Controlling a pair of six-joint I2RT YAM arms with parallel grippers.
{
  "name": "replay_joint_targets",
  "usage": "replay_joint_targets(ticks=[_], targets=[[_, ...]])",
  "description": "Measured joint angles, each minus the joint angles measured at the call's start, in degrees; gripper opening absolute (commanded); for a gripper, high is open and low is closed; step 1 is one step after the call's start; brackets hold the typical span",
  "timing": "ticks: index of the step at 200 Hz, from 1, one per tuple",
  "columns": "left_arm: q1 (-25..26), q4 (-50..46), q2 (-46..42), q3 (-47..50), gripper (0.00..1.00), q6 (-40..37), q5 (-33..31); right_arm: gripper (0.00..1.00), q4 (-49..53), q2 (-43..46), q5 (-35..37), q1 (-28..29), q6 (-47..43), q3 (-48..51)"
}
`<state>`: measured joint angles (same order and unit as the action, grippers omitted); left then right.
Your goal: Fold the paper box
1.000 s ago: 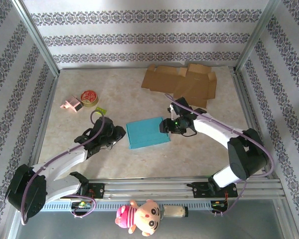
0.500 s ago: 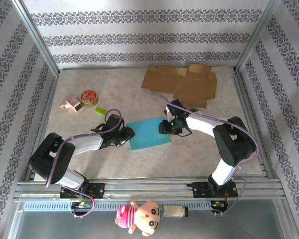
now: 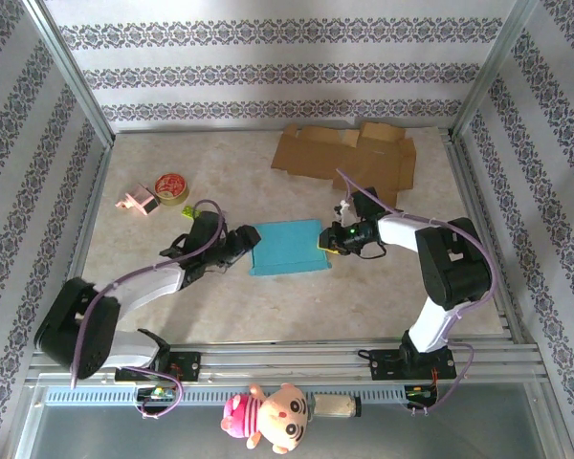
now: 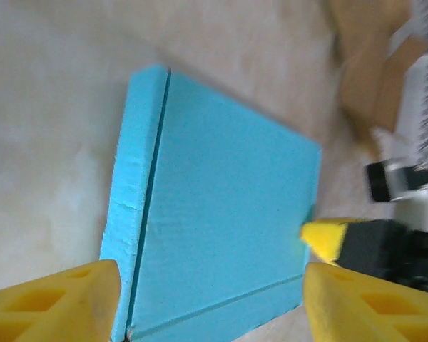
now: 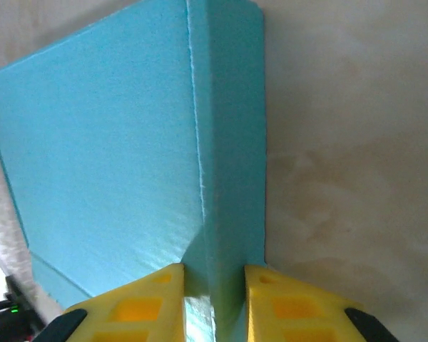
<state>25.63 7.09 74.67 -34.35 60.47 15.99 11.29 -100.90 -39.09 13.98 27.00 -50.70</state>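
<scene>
The counter (image 3: 192, 198) carries a flattened sheet of brown cardboard (image 3: 349, 158) in the upper right of the top view. The blue box (image 3: 287, 247) lies flat at the middle, its long axis running left to right across the frame.

The left arm (image 3: 163, 277) reaches in from the lower left and the right arm (image 3: 407, 231) from the right, so each meets one short end of the box.

The right jaws are clamped on the box's right edge. In the right wrist view a raised blue flap (image 5: 232, 142) stands pinched between the two yellow pads (image 5: 135, 306).

The left jaws stand wide apart and hold nothing. In the left wrist view the box (image 4: 221, 206) lies straight ahead of them, with its creased side strip (image 4: 132, 199) toward the left pad (image 4: 53, 299).

The left arm looks the better placed to work that free strip, which runs lengthwise away from its jaws, while the right arm holds the far end.
</scene>
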Motion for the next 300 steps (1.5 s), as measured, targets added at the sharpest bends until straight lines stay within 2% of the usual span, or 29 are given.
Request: replay_joint_targets(ticks=[20, 37, 72, 114, 153, 185, 210, 256, 275, 300], targets=[[-3.30, 0.26, -0.17, -0.44, 0.77, -0.81, 0.96, 0.21, -0.72, -1.68, -4.07, -2.43, 0.31, -0.09], [-5.11, 1.20, 5.05, -1.57, 0.80, -2.01, 4.68, 0.21, -1.09, -3.04, -7.34, -3.85, 0.31, -0.20], [-5.40, 9.66, 16.90, -3.34, 0.82, -2.12, 13.81, 0.21, -1.33, -4.28, -10.56, -5.99, 0.17, -0.20], [-5.40, 20.76, 24.28, -5.88, 0.81, 0.42, 18.62, 0.21, -1.33, -4.72, -11.61, -7.23, 0.00, -0.20], [-5.79, 36.17, 32.04, -5.81, 0.71, 8.72, 20.39, 0.21, -1.27, -4.72, -11.39, -8.15, 0.04, -0.44], [-5.70, 46.51, 36.00, -4.35, 0.56, 15.21, 19.47, 0.23, -1.31, -4.72, -11.15, -8.87, 0.09, -0.55], [-5.44, 48.33, 35.67, -4.22, 0.43, 17.25, 18.12, 0.25, -1.38, -4.57, -11.13, -9.01, 0.26, -0.55], [-4.35, 47.39, 30.73, -4.33, 0.31, 18.27, 17.00, 0.42, -1.27, -2.62, -8.96, -8.94, 1.40, -0.22], [-3.56, 45.53, 28.48, -4.57, 0.28, 18.21, 17.00, 0.54, -0.33, 1.38, -7.23, -8.44, 1.75, 0.39], [-3.26, 41.79, 25.92, -5.18, 0.25, 17.53, 16.52, 0.57, 1.33, 10.10, -3.85, -7.72, 2.58, 0.59]])
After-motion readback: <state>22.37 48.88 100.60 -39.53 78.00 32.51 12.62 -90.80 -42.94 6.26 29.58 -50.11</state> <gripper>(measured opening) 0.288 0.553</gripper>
